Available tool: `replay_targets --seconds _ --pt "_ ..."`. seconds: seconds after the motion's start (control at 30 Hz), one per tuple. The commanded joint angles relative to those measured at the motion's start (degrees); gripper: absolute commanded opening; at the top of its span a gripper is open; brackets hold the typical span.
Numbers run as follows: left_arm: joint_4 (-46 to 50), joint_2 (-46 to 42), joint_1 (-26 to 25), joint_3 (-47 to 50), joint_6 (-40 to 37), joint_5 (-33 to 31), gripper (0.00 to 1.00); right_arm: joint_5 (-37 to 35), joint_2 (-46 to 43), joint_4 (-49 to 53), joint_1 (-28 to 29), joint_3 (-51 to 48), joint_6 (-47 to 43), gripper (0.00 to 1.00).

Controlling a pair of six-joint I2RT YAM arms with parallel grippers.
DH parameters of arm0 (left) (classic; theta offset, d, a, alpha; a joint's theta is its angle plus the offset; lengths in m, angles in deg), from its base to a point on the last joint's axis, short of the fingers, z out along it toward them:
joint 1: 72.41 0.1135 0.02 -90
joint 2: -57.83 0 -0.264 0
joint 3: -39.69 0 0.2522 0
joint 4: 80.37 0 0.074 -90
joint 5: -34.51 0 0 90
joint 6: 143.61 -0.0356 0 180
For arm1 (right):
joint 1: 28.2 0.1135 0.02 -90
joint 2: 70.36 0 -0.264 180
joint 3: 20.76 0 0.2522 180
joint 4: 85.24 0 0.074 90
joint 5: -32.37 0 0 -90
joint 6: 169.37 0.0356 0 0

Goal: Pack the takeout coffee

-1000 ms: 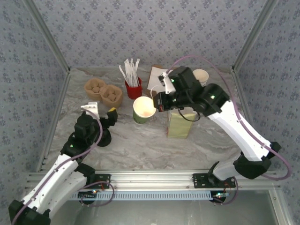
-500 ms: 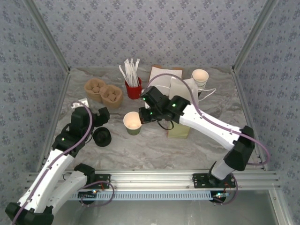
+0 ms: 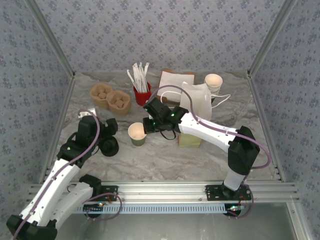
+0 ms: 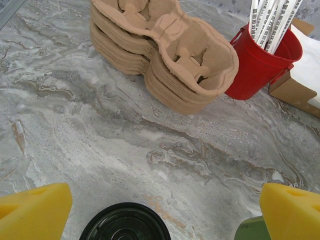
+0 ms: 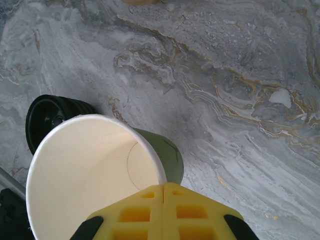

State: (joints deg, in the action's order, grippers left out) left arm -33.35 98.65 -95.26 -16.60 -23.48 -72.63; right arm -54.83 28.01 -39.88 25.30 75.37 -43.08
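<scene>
the small dark olive-green paper cup point(image 3: 137, 134), pale cream at the rim and inside, sits open-mouthed near the middle of the grey marbled table point(image 3: 165, 160), just left of the white-and-yellow paper bag point(image 3: 196, 102) with string handles. the right gripper point(image 3: 149, 125) reaches in from the bag's side and is clenched on the cup's rim. in the right wrist view its yellow foam pads point(image 5: 130, 215) meet at a thin seam, with the wall of the cup point(image 5: 90, 170) pinched between them. whether the cup's base touches the table cannot be told. a stack of round black plastic lids stands on the table to the left of the cup, near it but apart, and shows partly hidden behind the cup in the right wrist view point(image 5: 50, 115). the left gripper point(image 3: 107, 134) hovers over the lids, released, its two yellow pads point(image 4: 32, 210) spread wide at the bottom corners of the left wrist view. there the lids lie low between them, and a sliver of the green cup point(image 4: 250, 230) shows beside the right-hand pad. farther back stand a stack of brown moulded pulp cup carriers point(image 4: 165, 50) and, just beside it, a red holder point(image 4: 262, 62) of white sticks point(image 4: 272, 20). a stack of pale paper cups point(image 3: 213, 81) stands near the far right corner.
</scene>
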Motion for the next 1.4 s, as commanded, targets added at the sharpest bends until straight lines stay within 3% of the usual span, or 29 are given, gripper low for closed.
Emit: replay_targets --seconds 0.0,0.23,0.43,0.67,1.37 --pt "0.62 -0.92 0.44 0.30 0.37 0.78 0.96 0.79 1.32 -2.10 -0.43 -1.36 1.00 0.00" --pt "2.34 -0.23 0.52 0.07 0.64 2.23 0.96 0.25 2.99 -3.61 -0.71 -3.35 0.97 0.00" --pt "10.42 5.75 2.95 -4.19 0.89 9.37 0.96 -0.84 3.78 -4.56 -1.05 -4.39 0.28 0.00" --pt "15.63 4.39 5.22 -4.81 4.48 13.42 0.96 -2.43 3.94 -3.97 -1.21 -4.76 0.26 0.04" --pt "16.26 3.83 5.71 -4.76 6.35 12.75 0.95 -11.42 1.40 5.50 -1.02 -0.05 -3.38 0.00"
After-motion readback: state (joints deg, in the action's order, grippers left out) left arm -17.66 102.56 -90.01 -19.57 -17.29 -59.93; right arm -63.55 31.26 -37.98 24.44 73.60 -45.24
